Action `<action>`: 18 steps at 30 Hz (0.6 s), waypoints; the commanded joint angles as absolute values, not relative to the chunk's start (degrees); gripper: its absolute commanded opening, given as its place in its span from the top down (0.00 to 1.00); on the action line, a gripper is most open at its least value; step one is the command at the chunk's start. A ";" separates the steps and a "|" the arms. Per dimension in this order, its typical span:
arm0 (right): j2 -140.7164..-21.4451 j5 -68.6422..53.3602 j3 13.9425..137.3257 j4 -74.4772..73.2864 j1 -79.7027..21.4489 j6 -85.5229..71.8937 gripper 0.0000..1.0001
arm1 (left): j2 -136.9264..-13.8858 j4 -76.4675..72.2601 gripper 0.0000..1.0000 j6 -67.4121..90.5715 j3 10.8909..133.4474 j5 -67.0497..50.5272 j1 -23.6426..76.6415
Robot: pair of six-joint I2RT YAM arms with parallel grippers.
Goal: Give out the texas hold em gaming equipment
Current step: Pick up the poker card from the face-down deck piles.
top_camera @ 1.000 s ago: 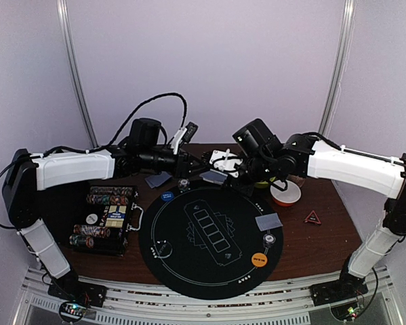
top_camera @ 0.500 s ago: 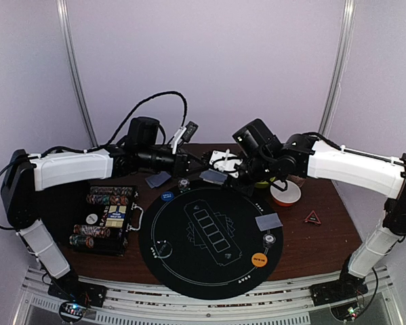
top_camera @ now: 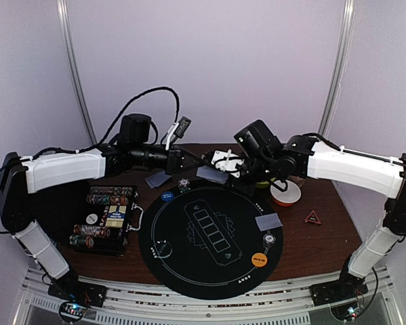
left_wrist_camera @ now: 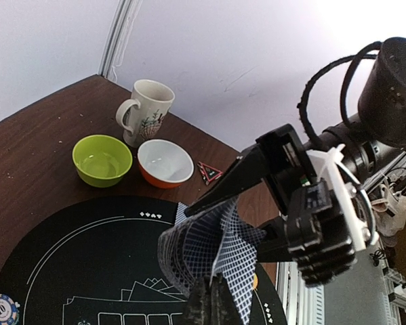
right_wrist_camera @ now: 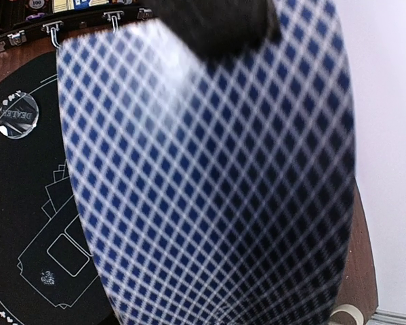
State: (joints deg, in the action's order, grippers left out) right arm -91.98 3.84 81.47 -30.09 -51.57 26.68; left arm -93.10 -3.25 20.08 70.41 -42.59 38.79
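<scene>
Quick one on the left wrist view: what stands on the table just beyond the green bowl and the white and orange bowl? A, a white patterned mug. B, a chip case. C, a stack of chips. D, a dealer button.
A: a white patterned mug stands upright just past the green bowl and the white-orange bowl.

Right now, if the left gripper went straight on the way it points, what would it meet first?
The card deck held by the right gripper. The left gripper is shut on the cards' near edge, so going on would likely buckle them toward that gripper's fingers.
</scene>
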 commanded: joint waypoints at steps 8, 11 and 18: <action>-87.43 3.77 78.21 -28.24 -47.56 25.71 0.51 | -85.49 -15.31 1.00 30.54 65.15 -47.27 34.08; -87.12 4.04 78.17 -28.32 -46.30 25.30 0.51 | -83.44 -18.36 1.00 35.28 63.15 -46.21 31.79; -85.56 7.35 80.31 -29.88 -43.38 23.11 0.50 | -80.00 -21.62 1.00 48.41 53.53 -24.84 30.57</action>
